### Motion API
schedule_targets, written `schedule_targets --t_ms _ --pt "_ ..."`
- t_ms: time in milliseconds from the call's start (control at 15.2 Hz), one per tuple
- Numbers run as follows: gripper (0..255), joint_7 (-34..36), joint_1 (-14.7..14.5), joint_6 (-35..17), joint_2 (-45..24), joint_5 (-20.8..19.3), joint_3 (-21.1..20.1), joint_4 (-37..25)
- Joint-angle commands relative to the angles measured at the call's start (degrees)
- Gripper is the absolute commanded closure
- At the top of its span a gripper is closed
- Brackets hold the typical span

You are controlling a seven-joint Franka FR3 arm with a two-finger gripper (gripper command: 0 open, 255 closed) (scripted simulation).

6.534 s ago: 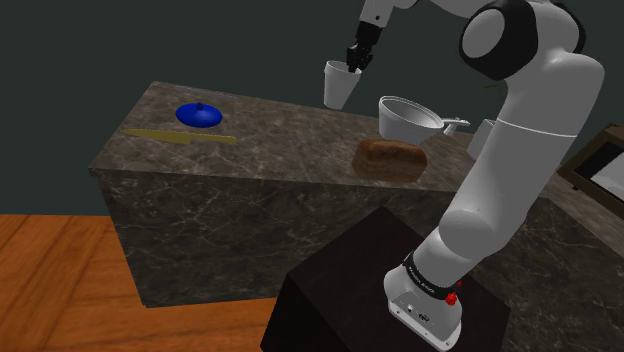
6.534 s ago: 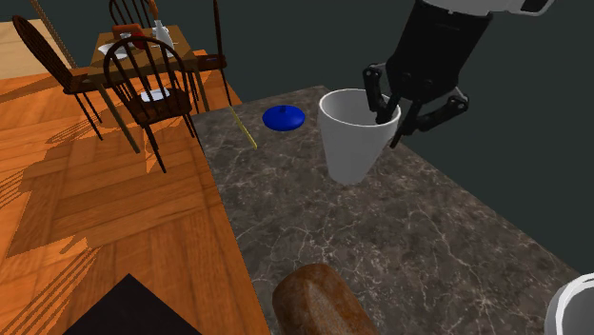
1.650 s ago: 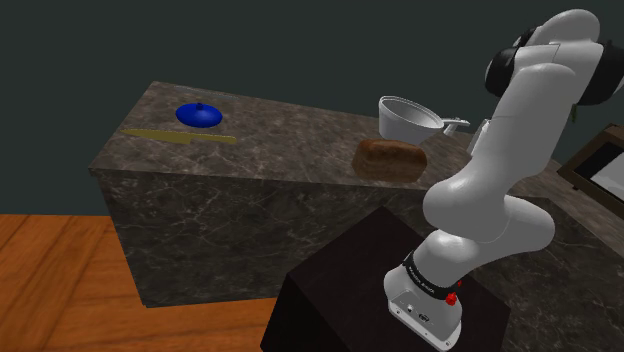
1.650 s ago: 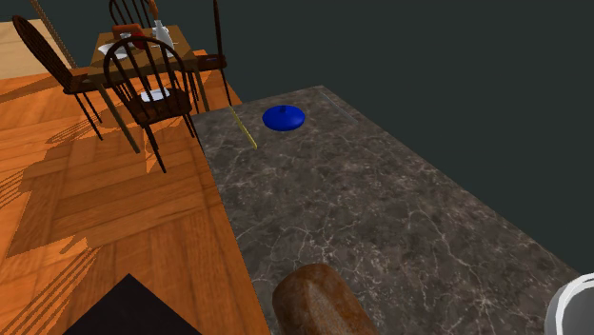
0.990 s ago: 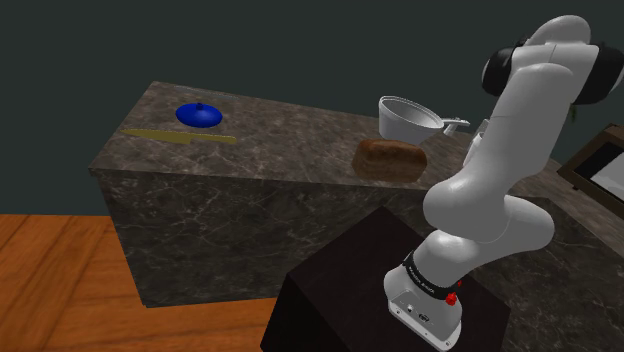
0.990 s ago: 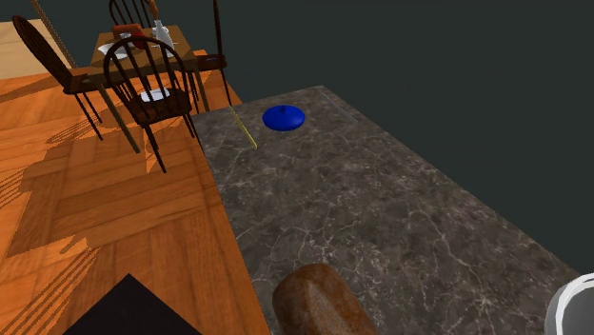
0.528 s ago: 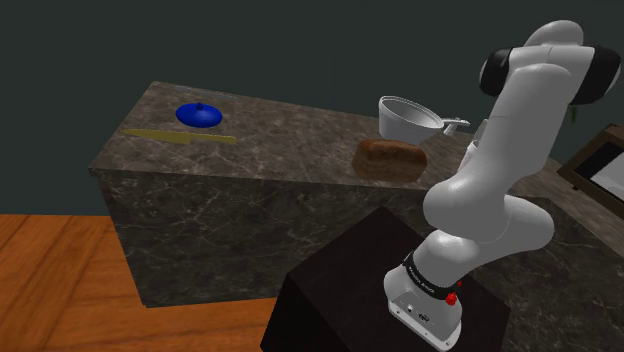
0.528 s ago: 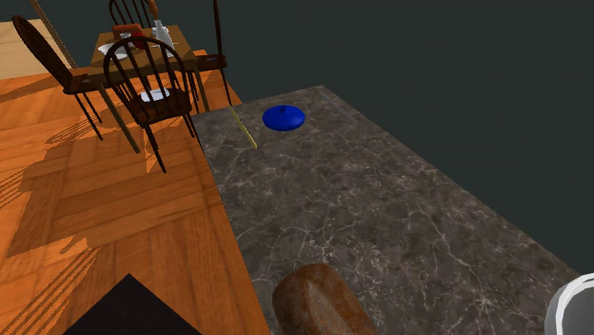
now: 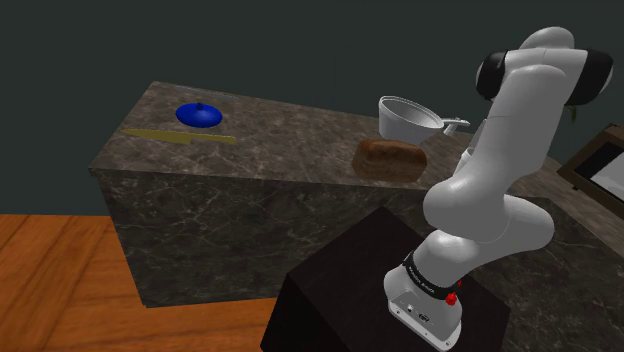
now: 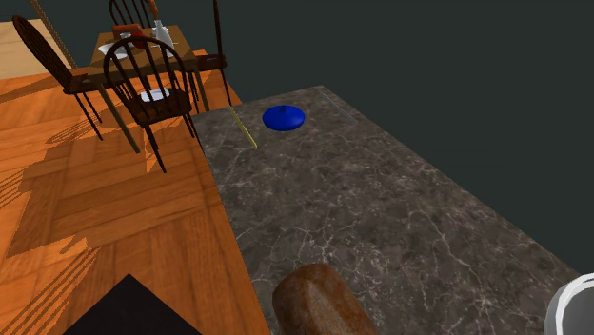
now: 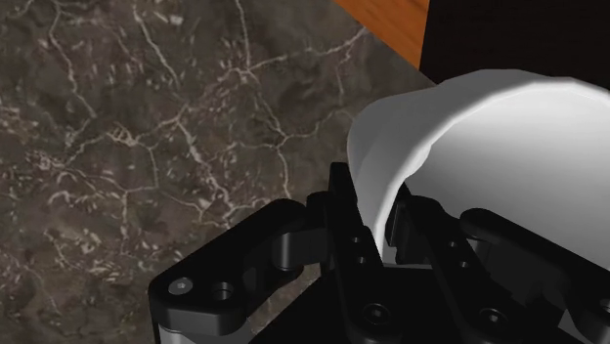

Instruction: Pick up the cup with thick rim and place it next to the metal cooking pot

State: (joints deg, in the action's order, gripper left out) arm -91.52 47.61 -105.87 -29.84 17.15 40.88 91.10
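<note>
White cup logged in the wrist view, carried by the gripper. We found the two black fingers closed on the cup's thick rim wall, one outside and one inside the bowl, pinching the wall between them. The cup's opening faced the camera. Its base was hidden, so we could not tell whether it touched anything.

Behind the cup and fingers lay the dark veined marble counter. Past the counter's edge we noted a wedge of wood floor and, next to it, a black shape we could not identify.

In the shoulder view the metal pot stood at the upper middle-right of the frame, on the counter's far side, its handle pointing toward the frame's right. A brown loaf lay just in front of it. The white arm rose from the black stand at lower right and folded over at the upper right corner. A blue lid sat at upper left, well apart from the pot, with a long olive-yellow utensil just in front of it.

In the second exterior view, dark wooden chairs ringed a dining table at upper left.
</note>
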Motion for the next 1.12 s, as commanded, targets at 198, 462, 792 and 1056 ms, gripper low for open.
schedule_targets --t_ms 198,462,792,1056 --pt "255 -0.04 0.01 -0.27 -0.09 0.08 -0.04 0.16" --pt "0 -0.04 0.01 -0.27 -0.09 0.08 -0.04 0.16" --pt "0 0.20 0.15 1.50 0.19 -0.22 0.13 -1.44" --pt "0 0.76 0.86 6.67 0.54 -0.78 0.46 -6.52"
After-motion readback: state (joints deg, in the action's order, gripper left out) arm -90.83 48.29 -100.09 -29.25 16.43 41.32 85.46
